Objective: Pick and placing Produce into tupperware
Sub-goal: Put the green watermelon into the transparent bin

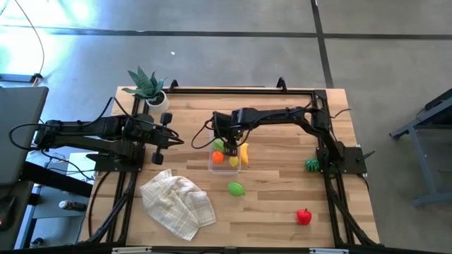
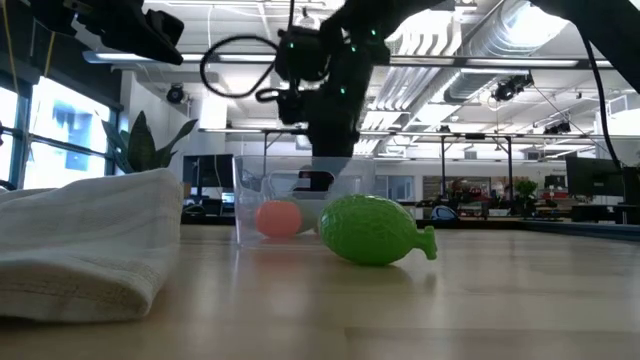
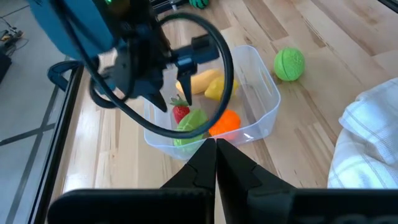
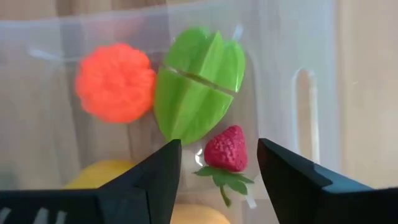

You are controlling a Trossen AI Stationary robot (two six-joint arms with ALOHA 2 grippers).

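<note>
In my clear tupperware (image 4: 298, 37) I see an orange fruit (image 4: 115, 82), a light green ridged fruit (image 4: 198, 84), a red strawberry (image 4: 227, 149) with green leaves, and yellow pieces (image 3: 208, 84). On the pale wood table (image 1: 282, 197) lie a green lime (image 1: 236, 188), a red pepper (image 1: 304, 216), a dark green vegetable (image 1: 312, 165) and a white cloth (image 1: 176, 203) with a faint check pattern.
</note>
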